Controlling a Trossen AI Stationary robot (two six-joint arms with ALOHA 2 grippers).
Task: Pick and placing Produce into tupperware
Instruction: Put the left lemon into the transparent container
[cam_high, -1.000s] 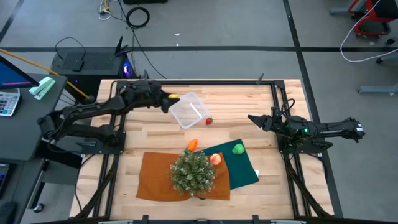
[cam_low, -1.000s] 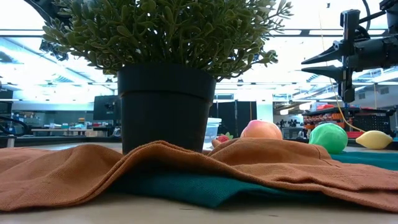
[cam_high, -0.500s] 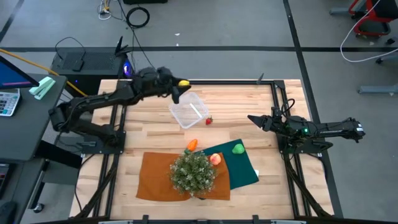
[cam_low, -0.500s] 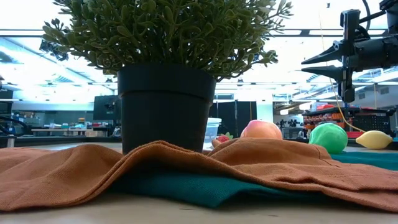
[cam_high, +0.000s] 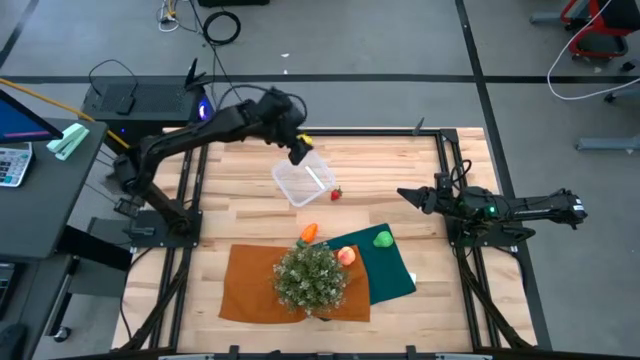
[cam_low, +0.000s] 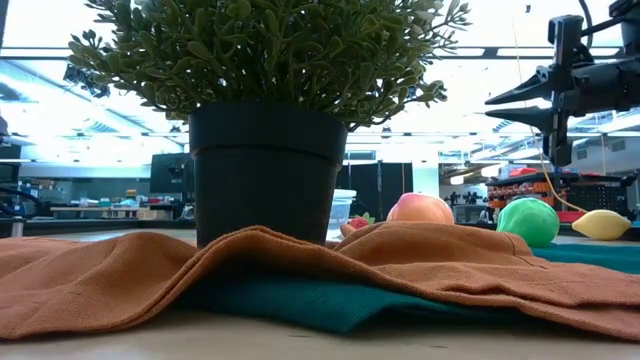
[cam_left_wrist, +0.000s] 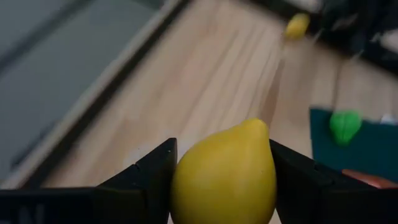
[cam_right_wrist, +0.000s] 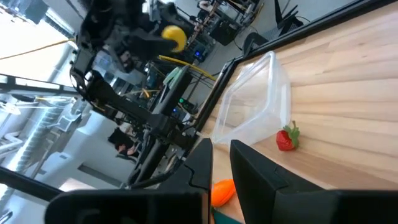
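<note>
My left gripper (cam_high: 299, 150) hangs over the far edge of the clear tupperware (cam_high: 303, 181) and is shut on a yellow lemon (cam_left_wrist: 224, 175). The tupperware stands on the wooden table. A strawberry (cam_high: 336, 194) lies just right of it. An orange piece (cam_high: 309, 232) lies at the cloths' far edge, and a peach (cam_high: 346, 256) and a green piece (cam_high: 383, 239) lie on the cloths by the potted plant (cam_high: 310, 278). Another yellow piece (cam_low: 602, 224) lies farther off. My right gripper (cam_high: 404, 192) waits shut, level above the table's right side. My left gripper pinches the lemon's two opposite sides (cam_left_wrist: 179, 180) between its two fingers. The fingers slant down from the table's far left. The lemon is lifted clear of the table, its pointed tip (cam_left_wrist: 255, 126) facing away from the wrist.
An orange cloth (cam_high: 250, 285) and a dark green cloth (cam_high: 390, 270) overlap at the table's near middle, with the plant's black pot (cam_low: 265, 170) on them. Bare wood lies left of the tupperware and along the far edge.
My left gripper has risen and gone toward the table's right, from beside the tupperware's left side to above its far edge. It has tipped and rolled on the way. The lemon has stayed in its fingers, clear of the table.
</note>
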